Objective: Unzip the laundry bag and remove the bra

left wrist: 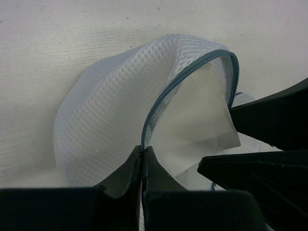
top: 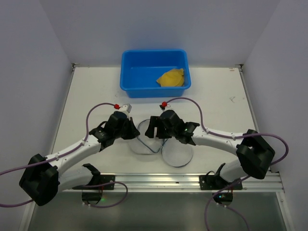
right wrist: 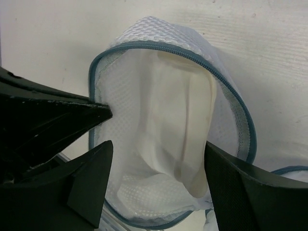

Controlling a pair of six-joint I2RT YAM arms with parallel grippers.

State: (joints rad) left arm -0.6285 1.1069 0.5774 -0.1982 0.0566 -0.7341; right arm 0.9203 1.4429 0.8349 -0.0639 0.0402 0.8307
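The laundry bag lies unzipped in the middle of the table, its round lid flopped open to the right. My left gripper is shut on the bag's teal zip rim and holds the mesh up. A white padded cloth, the bra, sits inside the open mouth and also shows in the left wrist view. My right gripper is open at the mouth, with its fingers on either side of the bra.
A blue tub stands at the back centre with a yellow cloth in it. The left gripper's black finger is close beside the right gripper. A metal rail runs along the near edge.
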